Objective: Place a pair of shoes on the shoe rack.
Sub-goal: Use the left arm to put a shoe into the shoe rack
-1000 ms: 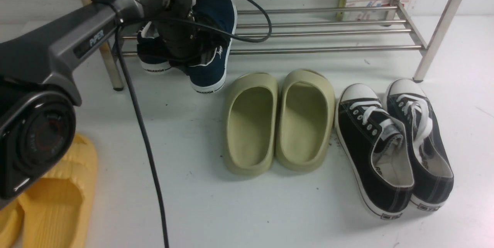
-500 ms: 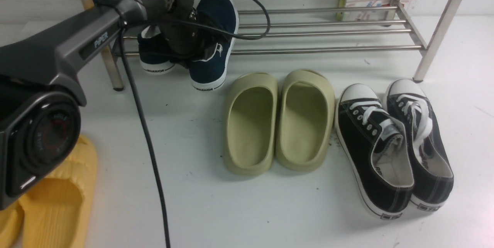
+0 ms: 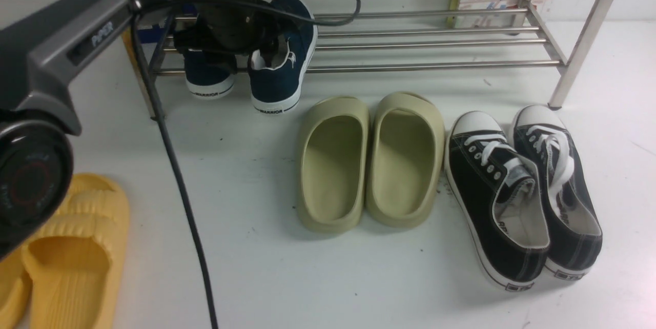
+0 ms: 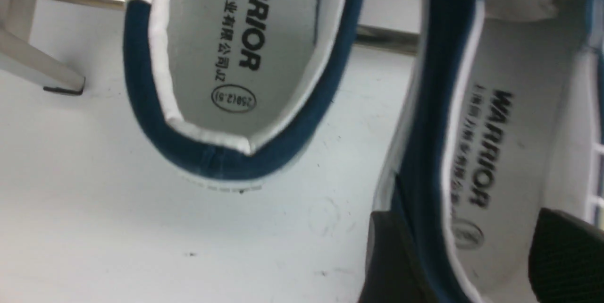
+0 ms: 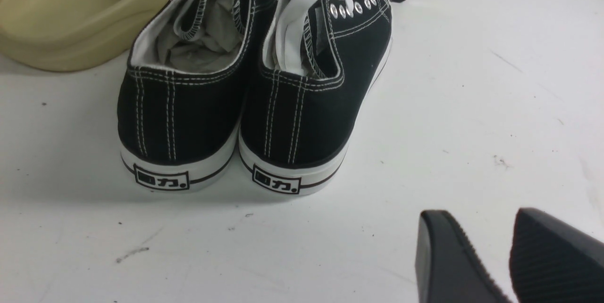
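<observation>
The steel shoe rack (image 3: 425,42) runs along the back. Two navy sneakers rest at its left end, toes in and heels hanging over the front rail: one (image 3: 207,75) nearer the leg, the other (image 3: 281,70) to its right. My left gripper (image 4: 476,251) hovers open over the heel of the right navy sneaker (image 4: 472,119). One finger (image 4: 391,256) is outside the sneaker's side wall and the other finger (image 4: 566,256) is over its insole. My right gripper (image 5: 490,232) stands open and empty above the floor, on the near side of the black sneakers (image 5: 236,86).
Beige slippers (image 3: 369,160) lie side by side in front of the rack, black lace-up sneakers (image 3: 517,190) to their right, yellow slippers (image 3: 72,257) at the near left. The left arm (image 3: 77,37) and its cable (image 3: 174,165) cross the left side.
My left gripper has opened and let go of the right navy sneaker, which now rests on the rack. The left arm has lifted.
</observation>
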Controlling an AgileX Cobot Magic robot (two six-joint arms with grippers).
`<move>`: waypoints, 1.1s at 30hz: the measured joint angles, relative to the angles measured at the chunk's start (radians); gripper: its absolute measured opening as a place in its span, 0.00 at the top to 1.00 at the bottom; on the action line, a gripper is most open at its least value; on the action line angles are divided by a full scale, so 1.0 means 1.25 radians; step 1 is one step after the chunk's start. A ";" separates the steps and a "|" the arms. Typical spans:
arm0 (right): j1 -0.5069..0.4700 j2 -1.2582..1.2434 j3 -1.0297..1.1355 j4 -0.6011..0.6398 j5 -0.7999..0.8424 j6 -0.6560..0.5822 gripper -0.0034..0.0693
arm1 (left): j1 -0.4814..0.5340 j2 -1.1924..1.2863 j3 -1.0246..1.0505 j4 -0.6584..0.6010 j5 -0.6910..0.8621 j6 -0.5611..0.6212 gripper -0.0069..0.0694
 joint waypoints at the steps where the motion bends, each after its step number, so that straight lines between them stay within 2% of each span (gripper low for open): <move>1: 0.000 0.000 0.000 0.000 0.000 0.000 0.61 | 0.000 -0.011 0.000 -0.005 0.010 0.007 0.39; 5: 0.000 0.000 0.000 0.000 0.000 0.000 0.61 | -0.001 -0.052 0.000 -0.020 0.057 0.041 0.41; 9: 0.000 0.000 0.000 0.000 0.000 0.000 0.61 | -0.001 -0.087 0.018 -0.054 0.097 0.083 0.52; 11: 0.000 0.000 0.000 0.000 0.000 0.000 0.61 | -0.001 -0.100 0.052 -0.082 0.095 0.101 0.61; 16: 0.000 0.000 0.000 0.000 0.000 0.000 0.61 | -0.001 -0.103 0.202 -0.162 0.020 0.125 0.92; 25: 0.000 0.000 0.000 0.000 0.000 0.000 0.61 | -0.001 -0.085 0.271 -0.179 -0.169 0.134 0.93; 33: 0.000 0.000 0.000 0.000 0.000 0.000 0.61 | -0.002 -0.071 0.275 -0.180 -0.237 0.121 0.93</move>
